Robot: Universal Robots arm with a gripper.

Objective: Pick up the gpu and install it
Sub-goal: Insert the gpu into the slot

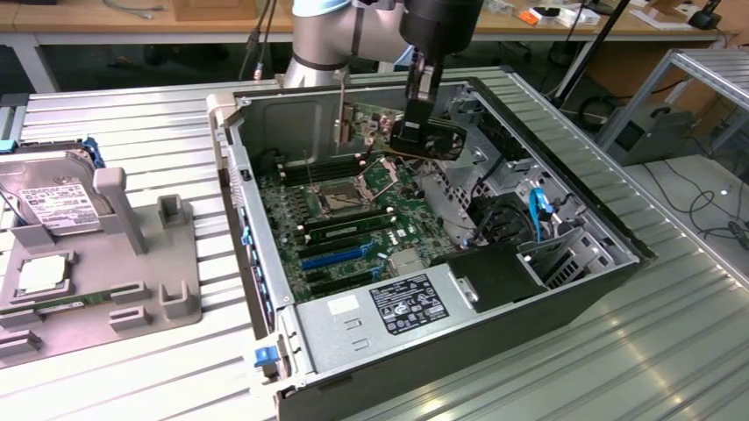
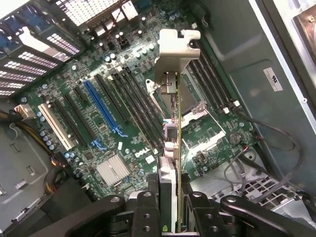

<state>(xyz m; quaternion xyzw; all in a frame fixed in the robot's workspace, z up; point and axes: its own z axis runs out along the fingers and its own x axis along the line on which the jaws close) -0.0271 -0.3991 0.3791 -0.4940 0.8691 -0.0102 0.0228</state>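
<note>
Lying open on a ribbed metal table [image 1: 655, 351], computer case [image 1: 468, 355]; workbenches [image 1: 117, 22] and cables [image 1: 711, 210] behind | gpu [image 2: 170, 123] edge-on above the motherboard [image 2: 113, 113], bracket end farthest from gripper [image 2: 170, 197] | gripper clamped on the gpu's near end.

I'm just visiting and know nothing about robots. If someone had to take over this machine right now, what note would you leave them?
Gripper: shut on the gpu, holding it on edge by one end, with its silver bracket at the far end.
Where: the gpu hangs over the open computer case, above the motherboard, clear of every slot.
Done: the gpu is picked up and positioned over the case.
Left: it is not yet seated. The blue slot is unoccupied.
</note>
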